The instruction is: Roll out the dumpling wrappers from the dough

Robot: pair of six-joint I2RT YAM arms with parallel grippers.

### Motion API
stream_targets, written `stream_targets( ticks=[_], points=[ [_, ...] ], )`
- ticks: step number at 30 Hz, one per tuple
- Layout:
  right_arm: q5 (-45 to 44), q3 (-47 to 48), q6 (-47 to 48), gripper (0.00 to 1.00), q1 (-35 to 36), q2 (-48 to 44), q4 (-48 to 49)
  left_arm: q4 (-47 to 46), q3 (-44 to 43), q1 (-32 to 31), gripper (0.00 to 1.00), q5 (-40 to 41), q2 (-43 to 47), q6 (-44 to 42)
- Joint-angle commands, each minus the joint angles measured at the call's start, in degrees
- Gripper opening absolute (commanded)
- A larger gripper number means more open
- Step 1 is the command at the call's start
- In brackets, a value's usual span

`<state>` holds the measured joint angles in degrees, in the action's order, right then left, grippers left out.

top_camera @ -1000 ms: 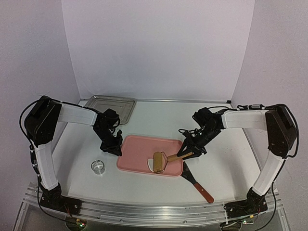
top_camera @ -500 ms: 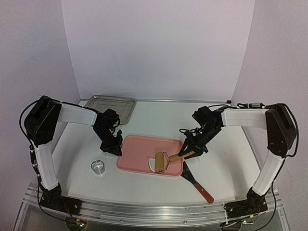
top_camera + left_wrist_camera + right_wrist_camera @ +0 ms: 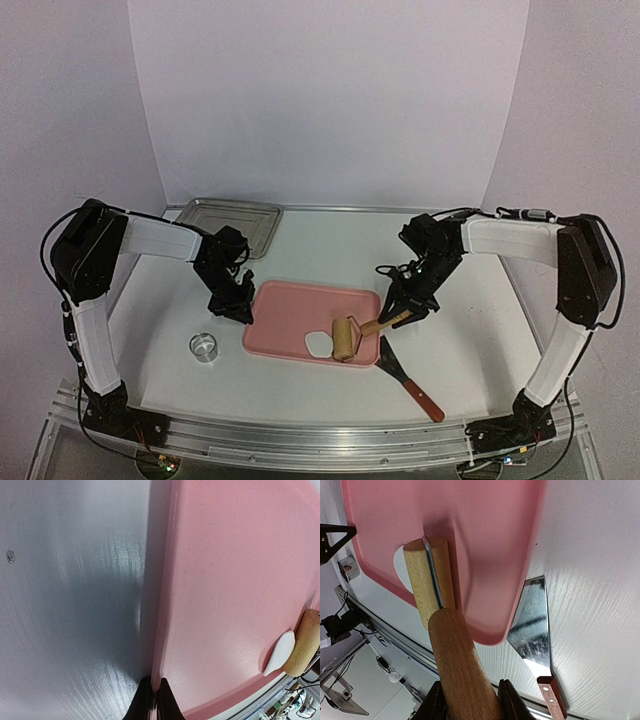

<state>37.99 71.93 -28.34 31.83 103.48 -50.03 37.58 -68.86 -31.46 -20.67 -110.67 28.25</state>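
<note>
Overrun risk: right gripper (image 3: 467, 700) is clamping short wooden hand roller (image 3: 346, 338) beside flat white dough wrapper (image 3: 318, 345) at pink plastic tray (image 3: 300, 305)'s near edge; left gripper (image 3: 152, 700), fingers together, is bracing the rim.

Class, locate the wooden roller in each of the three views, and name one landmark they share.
Top external: roller on the near right part of the pink tray.
Left wrist: roller at the right edge.
Right wrist: roller centre left, handle in the right gripper.
Shared landmark: the pink tray.

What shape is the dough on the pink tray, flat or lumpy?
Flat: the dough lies as a thin sheet on the tray, beside the roller.
</note>
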Motion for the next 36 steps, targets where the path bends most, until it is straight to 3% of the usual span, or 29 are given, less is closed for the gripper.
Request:
stream_targets(
  ticks=[1,12,18,30,36],
  points=[
    [-31.16,-0.41,-2.81,0.0,0.58,4.58,-20.91,-1.22,-0.87,1.14,0.0,3.31,-0.37,1.21],
    [-8.56,23.33,-1.39,0.0,0.55,4.46,-19.8,-0.63,-3.91,1.12,0.0,0.49,-0.52,-3.62],
    [3.0,26.74,-3.03,0.0,0.59,4.87,-15.87,-0.23,-3.83,1.03,0.0,0.53,-0.53,-2.94],
    [4.79,25.4,-3.13,0.0,2.73,12.56,-8.52,-0.31,-3.83,1.05,0.0,0.44,-0.59,-2.42],
    [-3.45,22.42,-3.86,0.0,3.16,14.09,-11.23,-0.49,-3.86,1.03,0.0,0.83,-0.37,-2.2]
  ],
)
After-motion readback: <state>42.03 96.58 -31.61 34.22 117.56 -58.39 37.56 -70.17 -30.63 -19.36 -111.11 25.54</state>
